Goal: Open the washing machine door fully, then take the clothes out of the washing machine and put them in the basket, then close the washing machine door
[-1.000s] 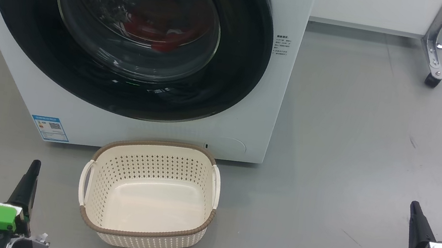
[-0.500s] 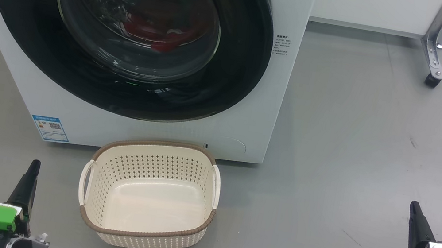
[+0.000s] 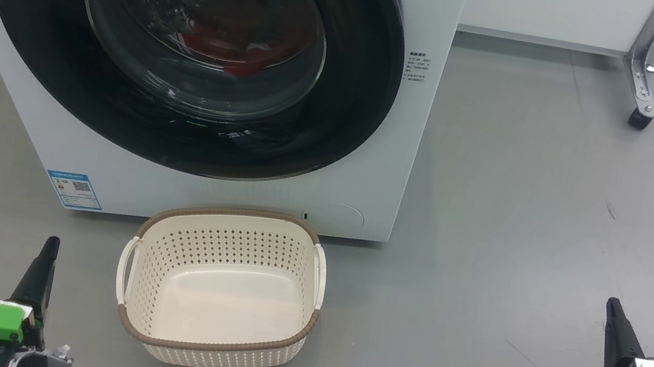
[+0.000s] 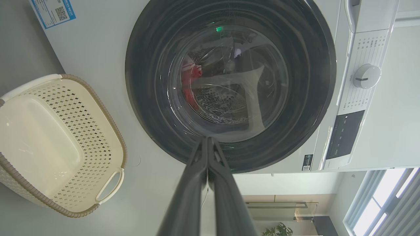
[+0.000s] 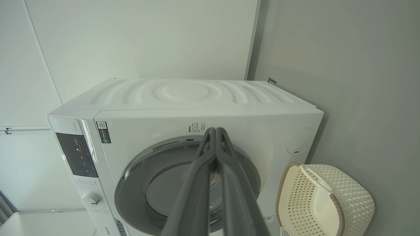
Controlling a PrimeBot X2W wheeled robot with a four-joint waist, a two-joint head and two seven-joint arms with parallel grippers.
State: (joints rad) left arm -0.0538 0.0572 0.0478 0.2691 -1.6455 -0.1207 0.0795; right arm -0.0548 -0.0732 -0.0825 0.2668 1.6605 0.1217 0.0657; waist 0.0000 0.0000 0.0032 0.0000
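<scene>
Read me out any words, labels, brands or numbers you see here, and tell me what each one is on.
Blue label, low on the washing machine front: QR code and print, too small to read.
Grey print right of the washing machine door: too small.
Control panel markings: blurred.
No text can be quoted.

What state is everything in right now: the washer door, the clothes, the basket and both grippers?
washing machine door: closed
clothes: inside the drum, seen through the door glass
basket: upright on the floor in front of the washer, empty
left gripper: shut, holding nothing
right gripper: shut, holding nothing
</scene>
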